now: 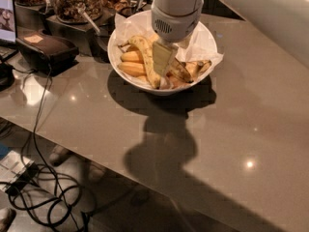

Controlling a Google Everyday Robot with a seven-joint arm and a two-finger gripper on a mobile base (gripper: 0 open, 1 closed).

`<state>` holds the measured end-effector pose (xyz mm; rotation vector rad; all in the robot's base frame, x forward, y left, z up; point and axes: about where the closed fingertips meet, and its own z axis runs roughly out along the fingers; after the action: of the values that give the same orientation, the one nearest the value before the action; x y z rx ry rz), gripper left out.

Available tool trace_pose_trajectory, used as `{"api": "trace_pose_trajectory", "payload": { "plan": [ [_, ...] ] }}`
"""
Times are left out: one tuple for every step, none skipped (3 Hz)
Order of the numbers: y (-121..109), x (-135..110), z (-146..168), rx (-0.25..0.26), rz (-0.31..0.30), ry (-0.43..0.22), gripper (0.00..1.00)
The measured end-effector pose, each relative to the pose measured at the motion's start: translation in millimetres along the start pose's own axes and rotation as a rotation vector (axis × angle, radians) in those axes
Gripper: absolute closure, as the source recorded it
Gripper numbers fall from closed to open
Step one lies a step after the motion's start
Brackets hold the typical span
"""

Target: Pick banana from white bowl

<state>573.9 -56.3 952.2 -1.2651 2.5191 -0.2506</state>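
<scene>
Hand (166,69) low in white bowl (145,88); it is part open. Banana (181,72) just left, long axis seemingly far-left to near-right.

Banana (144,57): curved, yellow, densely brown-speckled, lying left of centre in the bowl (154,91). Bowl: white, round, shallow, lined with crumpled white paper, upright on the desk (217,129). Claw (163,69): down inside the bowl, just right of the banana.
</scene>
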Motion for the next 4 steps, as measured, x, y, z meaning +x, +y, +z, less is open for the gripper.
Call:
{"api": "trace_pose_trajectory", "payload": {
  "plan": [
    [-7, -1, 8, -0.002, 0.012, 0.015, 0.42],
    [-17, 1, 15, 0.001, 0.033, 0.03, 0.44],
    [-19, 3, 18, -0.004, 0.041, 0.035, 0.43],
    [-3, 2, 19, -0.038, 0.015, 0.034, 0.62]
  ]
}}
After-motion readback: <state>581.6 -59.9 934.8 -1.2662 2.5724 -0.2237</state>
